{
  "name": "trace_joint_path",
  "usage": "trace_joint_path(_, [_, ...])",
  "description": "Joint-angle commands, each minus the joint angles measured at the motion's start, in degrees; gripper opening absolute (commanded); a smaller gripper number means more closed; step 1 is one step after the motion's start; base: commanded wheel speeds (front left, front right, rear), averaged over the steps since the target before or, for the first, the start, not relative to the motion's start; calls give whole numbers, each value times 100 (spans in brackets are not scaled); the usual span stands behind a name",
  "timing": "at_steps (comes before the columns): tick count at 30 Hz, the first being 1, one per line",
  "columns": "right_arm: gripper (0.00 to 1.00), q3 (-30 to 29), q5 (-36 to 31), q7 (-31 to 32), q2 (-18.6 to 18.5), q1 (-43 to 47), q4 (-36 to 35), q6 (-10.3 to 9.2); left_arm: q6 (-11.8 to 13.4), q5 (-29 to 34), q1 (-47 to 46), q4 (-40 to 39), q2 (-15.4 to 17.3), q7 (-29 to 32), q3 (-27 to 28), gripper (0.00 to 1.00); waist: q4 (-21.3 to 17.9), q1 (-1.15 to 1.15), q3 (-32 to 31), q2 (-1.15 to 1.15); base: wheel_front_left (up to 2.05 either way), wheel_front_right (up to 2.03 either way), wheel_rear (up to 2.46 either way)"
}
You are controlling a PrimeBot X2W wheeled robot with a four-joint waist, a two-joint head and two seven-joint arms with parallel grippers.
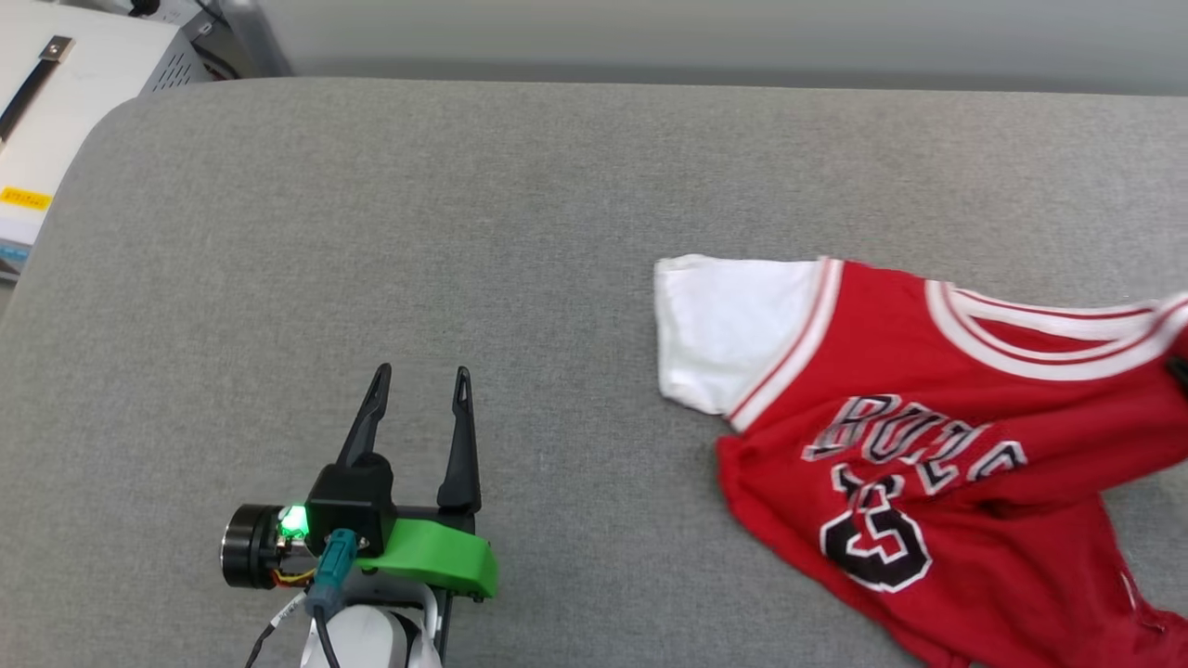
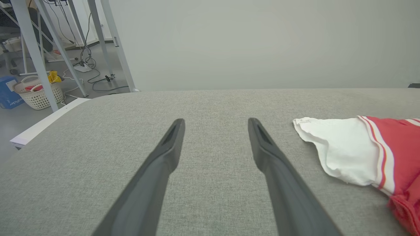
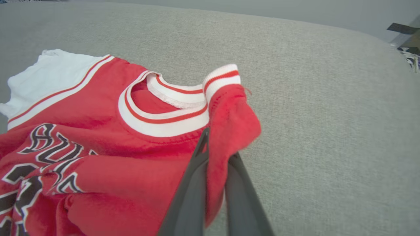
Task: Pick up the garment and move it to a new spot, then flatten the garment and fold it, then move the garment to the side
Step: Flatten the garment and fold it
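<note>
The garment (image 1: 928,436) is a red jersey with white sleeves, striped trim and black lettering. It lies rumpled at the right of the grey padded table (image 1: 371,232). In the right wrist view my right gripper (image 3: 218,147) is shut on a fold of red cloth of the garment (image 3: 131,131), beside the striped collar. My left gripper (image 1: 419,376) stands open over bare table at the lower left, well apart from the white sleeve (image 2: 341,147). Nothing sits between its fingers (image 2: 170,144).
The table's rounded left corner and far edge are in the head view. White equipment (image 1: 56,93) stands beyond the left corner. In the left wrist view, metal frame legs (image 2: 39,59), cables and a white basket (image 2: 39,93) are on the floor past the table.
</note>
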Motion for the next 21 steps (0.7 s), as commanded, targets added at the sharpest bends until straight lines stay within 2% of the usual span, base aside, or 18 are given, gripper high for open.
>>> trace_joint_path(1, [0, -263, 30, -53, -92, 203, 7, -3, -15, 47, 68, -12, -22, -34, -4, 100, -62, 0, -57, 0, 0, 0, 0])
trace_joint_path(7, [0, -1393, -35, 55, -222, 808, 4, -3, -17, 34, 66, -11, -22, -34, -61, 100, -36, 0, -52, 0, 0, 0, 0])
trace_joint_path(12, [0, -2097, -357, 527, -160, 787, -114, -3, -37, 11, -13, -20, -22, -34, -107, 100, 69, 0, 91, 0, 0, 0, 0])
trace_joint_path(15, [0, -2305, -741, 913, -50, 509, -109, -3, -46, -20, -107, -17, -22, -34, -152, 100, 168, 0, 224, 0, 0, 0, 0])
trace_joint_path(21, [0, -2241, -1507, 1697, 545, -536, 186, -3, -10, -91, -302, -22, -22, -34, -249, 100, 403, 0, 523, 0, 0, 0, 0])
